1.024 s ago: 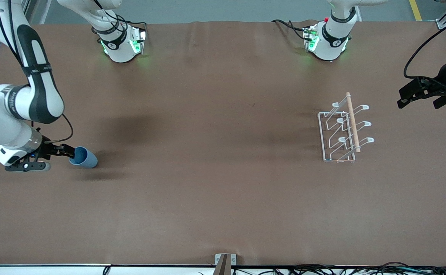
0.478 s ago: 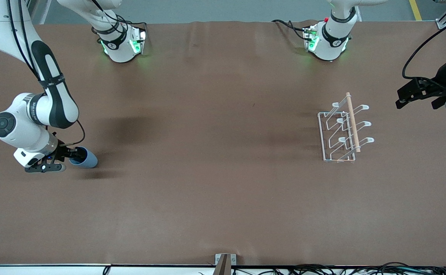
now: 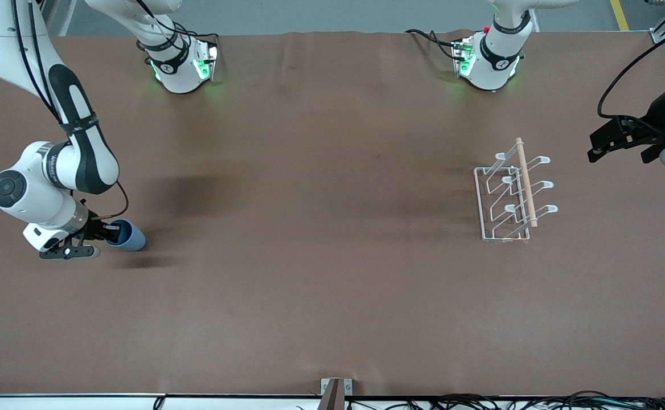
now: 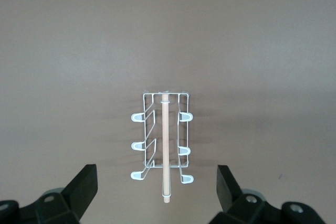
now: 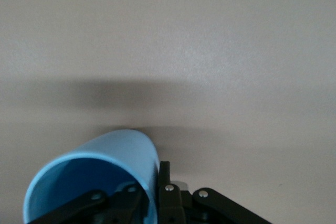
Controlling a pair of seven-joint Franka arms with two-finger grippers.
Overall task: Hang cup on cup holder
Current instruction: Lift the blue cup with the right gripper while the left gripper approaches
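Since earlier, right gripper (image 3: 106,232) has closed in, pinching the cup (image 3: 125,236) wall; its mouth faces nine o'clock. Left gripper (image 4: 157,184) waits wide apart over the table, cup holder (image 3: 512,193) toward its eight o'clock.

No text, label, brand, number or sign can be read here. The right arm's forearm (image 3: 59,165) carries a line of small dark lettering, and the arm bases along the table's top edge (image 3: 181,62) bear small dark marks, but none of these can be made out.
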